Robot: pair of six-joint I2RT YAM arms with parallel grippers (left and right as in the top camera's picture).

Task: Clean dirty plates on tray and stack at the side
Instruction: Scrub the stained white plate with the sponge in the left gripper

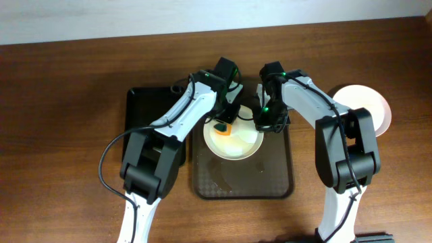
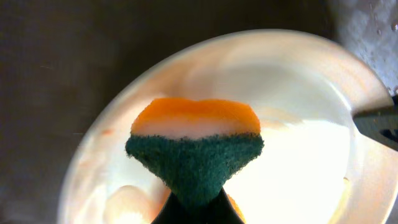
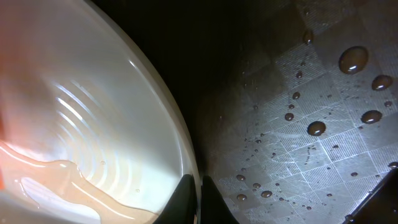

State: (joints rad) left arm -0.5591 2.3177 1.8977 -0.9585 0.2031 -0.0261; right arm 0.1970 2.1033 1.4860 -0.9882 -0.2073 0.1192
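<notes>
Plate flat on upper half of brown tray, soapy film and faint orange tint across bowl in left wrist view. Left gripper clenched on sponge, green scour layer toward wrist camera, orange foam beyond; apparently pressed on plate's upper-left inner part. Right gripper pinched on plate's right rim, fingertips straddling the edge in right wrist view, seemingly as anchor. Key relation: sponge left of plate centre, so remaining bowl area to its right and toward the robot, on the way to the right gripper. Round, so no long axis to line up. Left arm best placed for the wipe, right only for holding. Next move probably carrying the sponge off the plate, left to the small black tray. Water drops on tray just beside rim: some slip risk. Second plate off tray on table, right side, nearer right arm, likely stack spot. Small black tray at left, partly behind left arm.
</notes>
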